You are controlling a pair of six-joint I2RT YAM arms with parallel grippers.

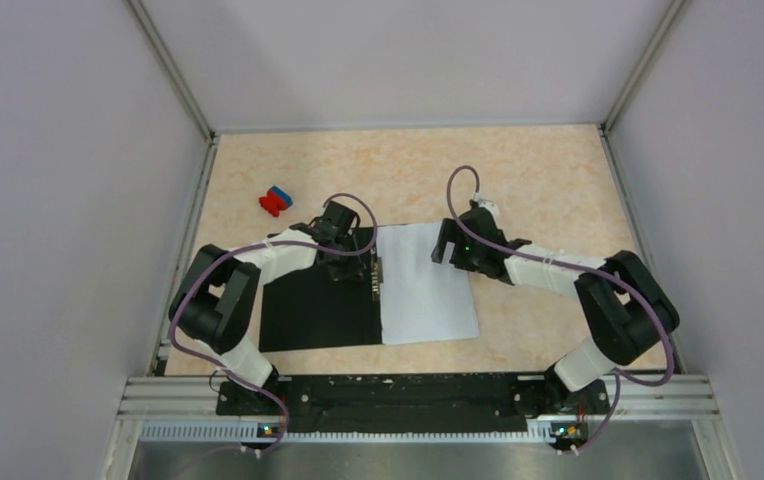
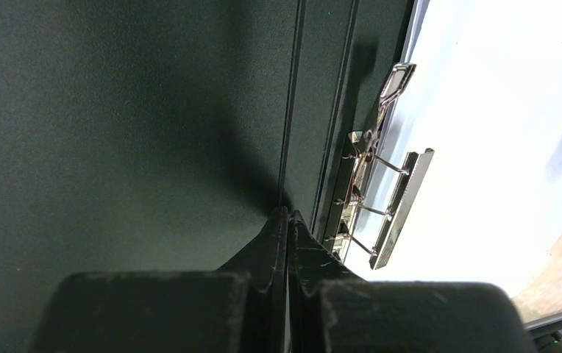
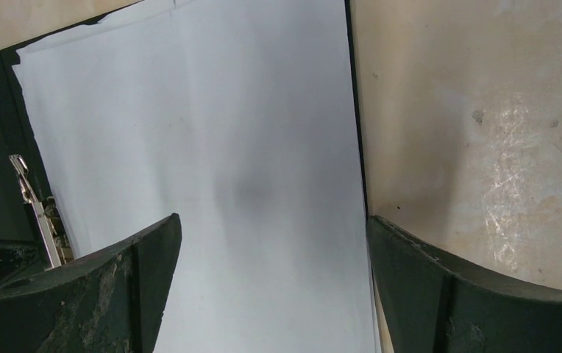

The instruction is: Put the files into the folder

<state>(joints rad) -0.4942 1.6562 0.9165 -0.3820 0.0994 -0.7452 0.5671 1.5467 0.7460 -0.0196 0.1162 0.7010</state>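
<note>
- Black inside up, your folder lies open on the table, close in front of both arms.
- The files lie as white sheets on its right half, just beside the clip.
- Your left gripper has its fingers pressed together, tips down at the black panel next to the clip.
- Your right gripper is spread wide above the files' right edge, gripping nothing.
</note>
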